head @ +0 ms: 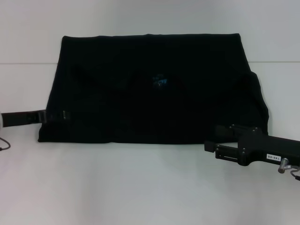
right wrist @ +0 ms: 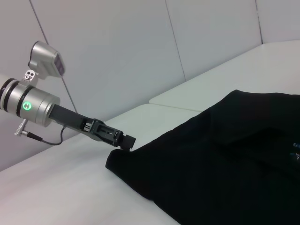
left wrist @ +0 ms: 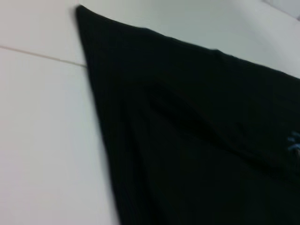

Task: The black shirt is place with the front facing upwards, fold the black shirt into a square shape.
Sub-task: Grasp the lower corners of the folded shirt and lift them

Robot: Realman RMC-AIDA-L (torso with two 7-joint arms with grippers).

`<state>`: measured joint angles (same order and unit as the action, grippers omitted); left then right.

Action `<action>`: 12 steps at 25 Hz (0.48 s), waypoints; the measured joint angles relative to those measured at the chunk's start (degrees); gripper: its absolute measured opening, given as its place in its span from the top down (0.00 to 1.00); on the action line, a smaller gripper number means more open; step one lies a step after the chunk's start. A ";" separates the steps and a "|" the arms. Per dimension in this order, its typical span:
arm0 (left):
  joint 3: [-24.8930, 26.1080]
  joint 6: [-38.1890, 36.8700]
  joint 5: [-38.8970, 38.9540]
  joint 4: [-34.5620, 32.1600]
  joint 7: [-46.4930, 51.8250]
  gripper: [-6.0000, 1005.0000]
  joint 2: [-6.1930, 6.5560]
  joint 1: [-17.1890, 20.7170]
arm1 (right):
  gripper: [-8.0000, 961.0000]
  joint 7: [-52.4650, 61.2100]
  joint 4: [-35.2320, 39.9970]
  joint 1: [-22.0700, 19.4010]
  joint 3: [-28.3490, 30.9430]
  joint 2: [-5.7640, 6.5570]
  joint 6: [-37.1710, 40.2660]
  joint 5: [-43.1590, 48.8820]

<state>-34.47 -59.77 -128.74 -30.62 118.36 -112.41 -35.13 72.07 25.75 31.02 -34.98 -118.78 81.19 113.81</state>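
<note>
The black shirt (head: 150,89) lies spread across the middle of the white table (head: 140,187), already folded into a wide dark band with a straight far edge in the upper part of the frame and a straight near edge across the centre. A small blue neck label (head: 159,80) shows near its middle. A pale seam in the table runs behind the cloth at the upper left and right.

The left gripper (head: 60,116) reaches in from the left edge of the frame and meets the shirt's lower left corner; whether its fingers are open or closed cannot be told. The right gripper (head: 220,140) sits at the lower right, against the shirt's bulging right corner, and its fingers are open.

Bare table stretches across the whole lower frame.
</note>
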 joint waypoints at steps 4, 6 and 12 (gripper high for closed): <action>0.66 0.09 -0.11 -0.16 1.05 0.13 0.53 0.60 | 0.24 0.26 0.00 0.00 0.00 -0.02 0.02 0.00; 0.57 -0.49 -0.26 -0.16 1.31 0.13 0.86 0.82 | 0.24 0.35 0.00 0.00 0.00 -0.03 0.03 0.00; 0.04 -0.81 -0.45 -0.12 1.35 0.13 0.75 1.19 | 0.24 0.38 0.00 0.00 0.00 -0.04 0.03 0.00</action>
<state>-34.43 -60.58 -129.19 -30.74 119.71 -111.66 -33.95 72.45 25.75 31.02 -34.98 -118.82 81.22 113.81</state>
